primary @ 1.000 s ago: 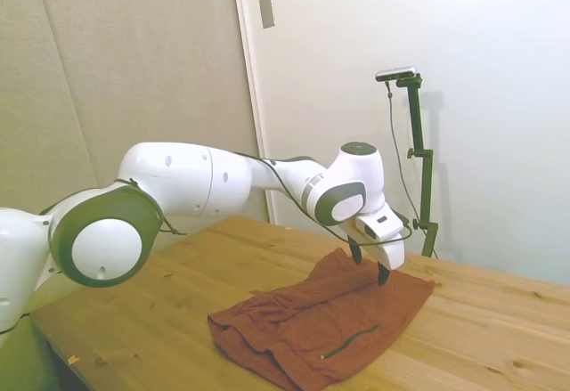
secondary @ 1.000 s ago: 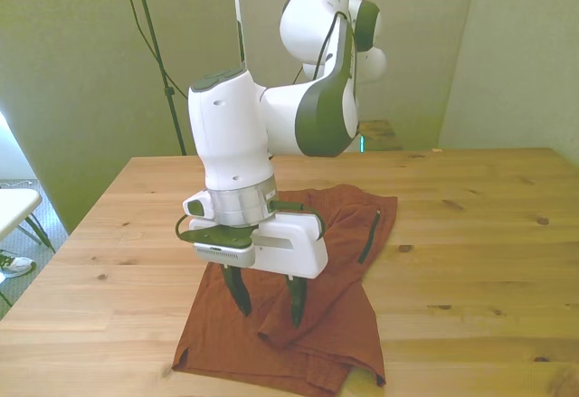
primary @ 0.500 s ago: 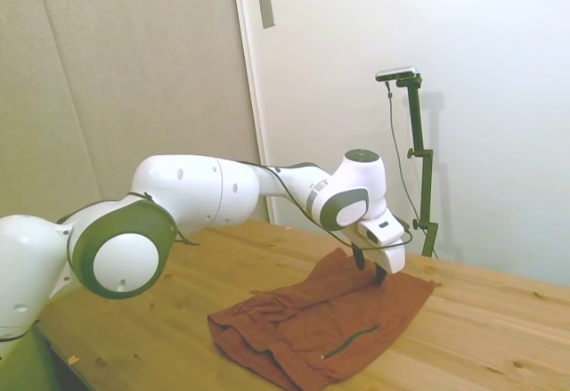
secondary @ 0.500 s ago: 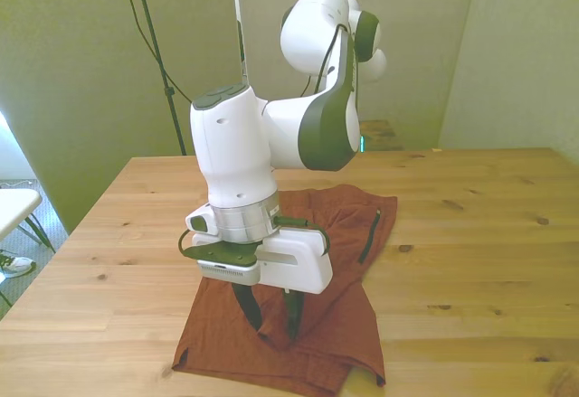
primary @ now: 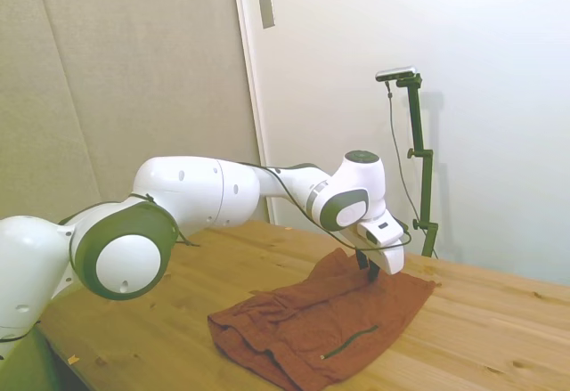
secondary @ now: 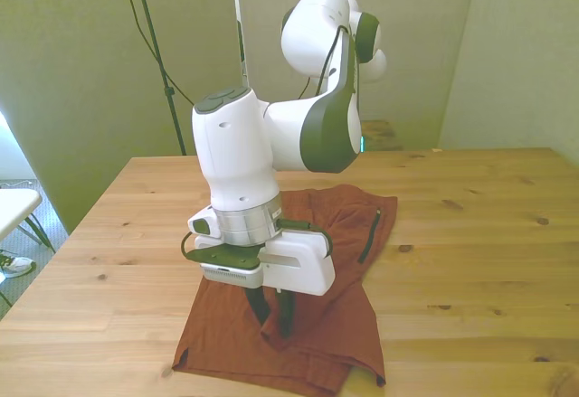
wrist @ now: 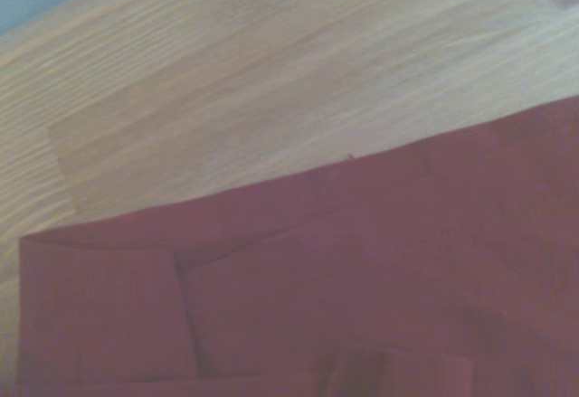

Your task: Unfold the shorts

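Shorts (secondary: 317, 261), rust-brown and wrinkled, lie on the wooden table (secondary: 470, 234), folded over on themselves, near the edge closest to the front camera; one dark zip pocket (secondary: 370, 234) shows toward the front view's right; gripper (secondary: 273, 317) is down at the cloth, fingers drawn close together and pinching a raised fold of the shorts (primary: 312, 320); wrist view shows layered cloth edges (wrist: 362, 279) against bare wood (wrist: 271, 71).

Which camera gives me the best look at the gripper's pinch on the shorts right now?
The front view: the gripper faces the camera, its fingers drawn together on a raised fold of the shorts. The side view shows the gripper small and edge-on above the cloth. The wrist view shows only blurred fabric and the table.
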`<control>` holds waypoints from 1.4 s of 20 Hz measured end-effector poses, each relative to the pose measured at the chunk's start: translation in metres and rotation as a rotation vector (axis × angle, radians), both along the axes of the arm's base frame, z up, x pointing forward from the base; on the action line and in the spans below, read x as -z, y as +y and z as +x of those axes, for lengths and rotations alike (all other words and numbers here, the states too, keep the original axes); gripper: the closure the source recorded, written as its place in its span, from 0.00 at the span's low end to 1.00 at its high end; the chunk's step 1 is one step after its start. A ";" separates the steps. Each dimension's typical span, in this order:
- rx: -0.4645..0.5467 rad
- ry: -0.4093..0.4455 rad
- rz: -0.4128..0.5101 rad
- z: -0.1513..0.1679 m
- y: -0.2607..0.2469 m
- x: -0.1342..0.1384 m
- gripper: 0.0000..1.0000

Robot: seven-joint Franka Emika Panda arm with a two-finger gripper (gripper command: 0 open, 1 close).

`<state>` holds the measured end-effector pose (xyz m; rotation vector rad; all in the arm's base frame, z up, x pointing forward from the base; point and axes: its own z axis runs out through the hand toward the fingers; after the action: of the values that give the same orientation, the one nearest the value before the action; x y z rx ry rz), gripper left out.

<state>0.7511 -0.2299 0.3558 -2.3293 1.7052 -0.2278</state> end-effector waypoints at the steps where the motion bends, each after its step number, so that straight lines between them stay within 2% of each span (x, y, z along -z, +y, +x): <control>1: 0.000 -0.001 0.000 0.000 0.000 0.000 1.00; 8: -0.013 -0.012 0.004 0.003 0.006 -0.008 1.00; 13: -0.066 -0.045 0.013 0.015 0.035 -0.046 1.00; 17: -0.122 -0.075 0.004 0.028 0.080 -0.072 1.00; 21: -0.172 -0.089 -0.030 0.040 0.139 -0.086 1.00; 24: -0.206 -0.089 -0.051 0.047 0.184 -0.088 1.00; 28: -0.245 -0.064 -0.043 0.053 0.230 -0.078 1.00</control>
<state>0.8038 0.0001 0.4336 -2.5051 1.3824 -0.2912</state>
